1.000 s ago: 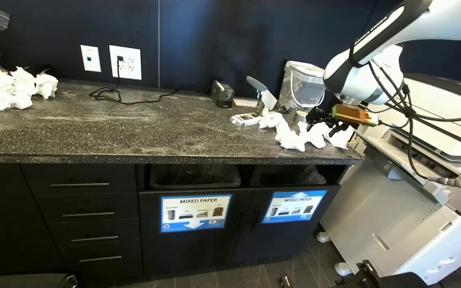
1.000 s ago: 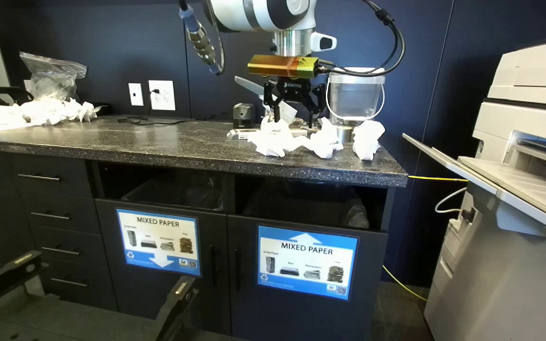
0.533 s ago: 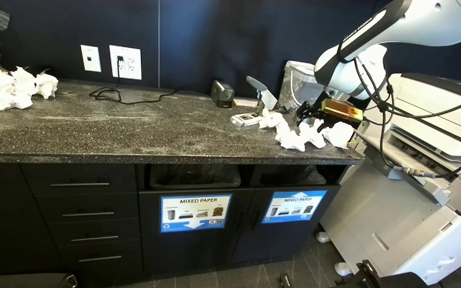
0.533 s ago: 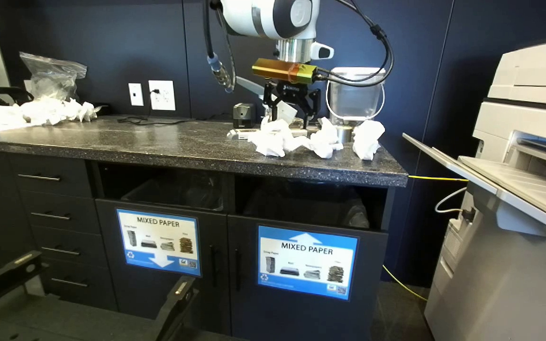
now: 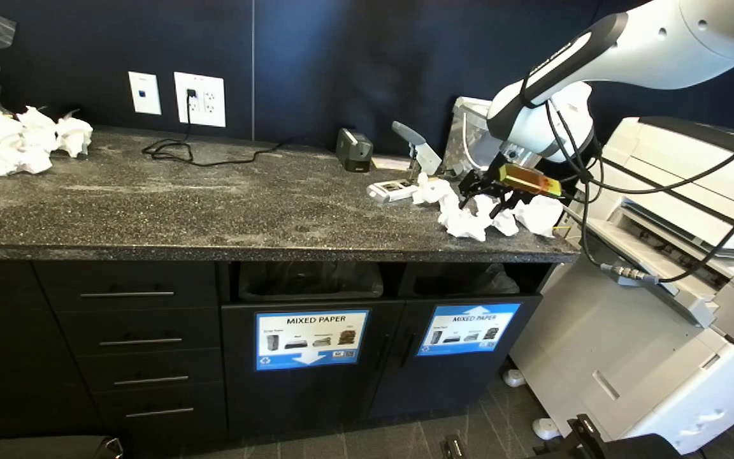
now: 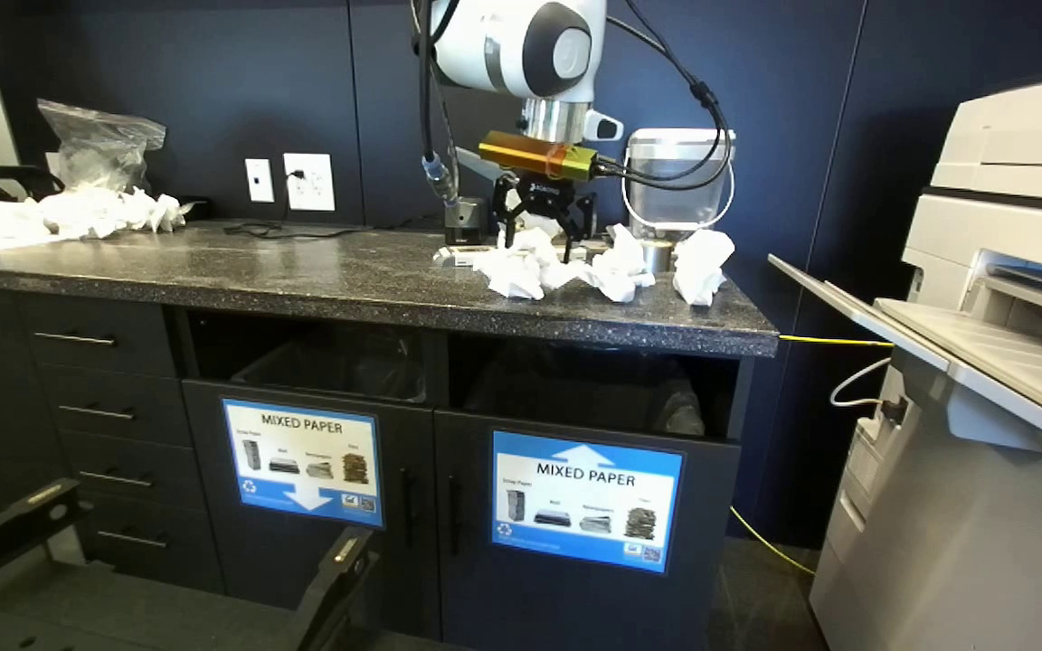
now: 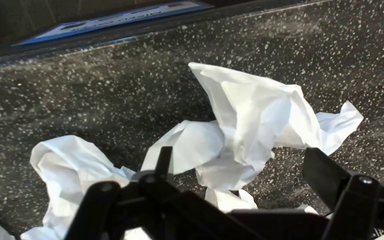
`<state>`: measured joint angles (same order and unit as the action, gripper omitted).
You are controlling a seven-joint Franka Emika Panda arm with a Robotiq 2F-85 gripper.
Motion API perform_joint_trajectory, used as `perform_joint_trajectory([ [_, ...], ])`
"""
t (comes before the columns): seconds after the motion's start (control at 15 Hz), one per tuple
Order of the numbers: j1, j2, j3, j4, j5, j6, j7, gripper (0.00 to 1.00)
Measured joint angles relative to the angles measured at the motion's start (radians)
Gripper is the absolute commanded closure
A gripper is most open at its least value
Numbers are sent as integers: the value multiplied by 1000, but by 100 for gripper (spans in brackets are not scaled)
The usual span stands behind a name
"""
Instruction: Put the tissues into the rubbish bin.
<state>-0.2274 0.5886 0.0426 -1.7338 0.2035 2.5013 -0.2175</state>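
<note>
Several crumpled white tissues lie at the right end of the counter, including one (image 6: 521,267) under my gripper, one (image 6: 620,267) in the middle and one (image 6: 702,267) by the corner. My gripper (image 6: 539,251) is open and empty, low over the leftmost of these; it also shows in an exterior view (image 5: 478,210). In the wrist view, a tissue (image 7: 255,123) lies between and ahead of the open fingers (image 7: 238,151). Another tissue (image 7: 68,173) is partly hidden behind the left finger. Two lined bins stand in open slots below the counter, left (image 5: 309,292) and right (image 6: 684,411).
A clear lidded bucket (image 6: 677,181), a metal can (image 6: 657,256), a grey-white device (image 5: 395,190) and a black sharpener (image 5: 354,150) stand near the gripper. More tissues (image 5: 23,140) are heaped at the far left. A printer (image 6: 982,298) stands beyond the counter's right edge.
My gripper has moved left and down over the counter in both exterior views, closer to the leftmost tissue of the right-hand group. It stays open. The tissues have not visibly moved.
</note>
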Motion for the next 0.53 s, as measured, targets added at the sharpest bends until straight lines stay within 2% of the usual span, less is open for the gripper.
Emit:
perform_joint_trajectory([
  [0.53, 14, 35, 15, 25, -9, -52, -33, 0],
])
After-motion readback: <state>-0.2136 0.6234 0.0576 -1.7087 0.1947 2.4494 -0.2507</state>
